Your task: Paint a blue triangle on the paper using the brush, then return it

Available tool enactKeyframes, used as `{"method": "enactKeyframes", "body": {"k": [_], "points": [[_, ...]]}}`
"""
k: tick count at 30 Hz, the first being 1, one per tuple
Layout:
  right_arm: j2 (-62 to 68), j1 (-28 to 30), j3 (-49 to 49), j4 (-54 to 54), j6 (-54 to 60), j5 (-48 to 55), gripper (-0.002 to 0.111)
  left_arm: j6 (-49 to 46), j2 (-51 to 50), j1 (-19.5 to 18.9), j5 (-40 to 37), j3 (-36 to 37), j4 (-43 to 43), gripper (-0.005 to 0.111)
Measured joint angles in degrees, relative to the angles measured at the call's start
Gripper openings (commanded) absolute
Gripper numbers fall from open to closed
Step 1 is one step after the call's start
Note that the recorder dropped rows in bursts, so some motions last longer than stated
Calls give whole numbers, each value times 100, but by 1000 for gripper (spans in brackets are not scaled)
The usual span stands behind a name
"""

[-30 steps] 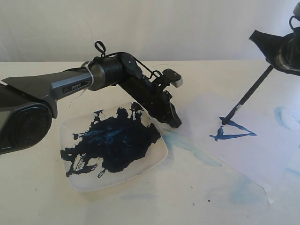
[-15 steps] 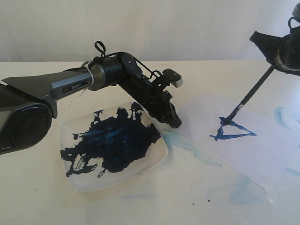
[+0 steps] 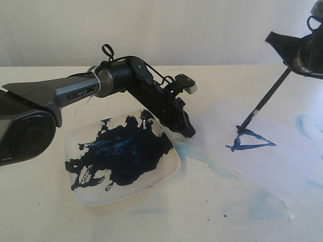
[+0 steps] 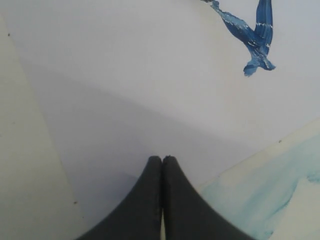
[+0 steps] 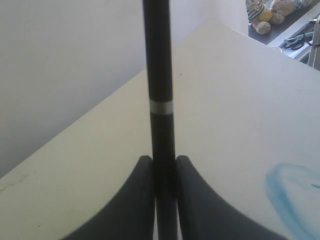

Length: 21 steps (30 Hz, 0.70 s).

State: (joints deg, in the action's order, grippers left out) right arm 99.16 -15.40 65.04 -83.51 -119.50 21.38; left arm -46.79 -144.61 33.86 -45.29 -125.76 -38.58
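Left gripper (image 4: 161,161) shut, empty, tips above paper (image 3: 282,166) edge, centre of exterior view. Triangle (image 3: 251,141) right of centre, outline closed. Brush (image 3: 265,103) clamped in right gripper (image 5: 165,162), upper right. Had risen slightly, tip perhaps just off top corner. Painting still going on; return pending.

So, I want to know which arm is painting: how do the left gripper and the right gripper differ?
The right gripper is shut on the brush; the left gripper is shut on nothing. The right gripper is held high, the brush tip down at a corner of the blue triangle; the left gripper sits low by the edge of the paper, beside the blue-smeared plate. Both are black.
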Motion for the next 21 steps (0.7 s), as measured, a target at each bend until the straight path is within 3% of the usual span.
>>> {"method": "enactKeyframes", "body": {"k": [14, 21], "points": [[-616, 0, -194, -141, 421, -363, 0, 0, 0, 0, 0, 0, 0, 0], [-697, 0, -493, -1014, 328, -724, 0, 0, 0, 0, 0, 0, 0, 0]]}}
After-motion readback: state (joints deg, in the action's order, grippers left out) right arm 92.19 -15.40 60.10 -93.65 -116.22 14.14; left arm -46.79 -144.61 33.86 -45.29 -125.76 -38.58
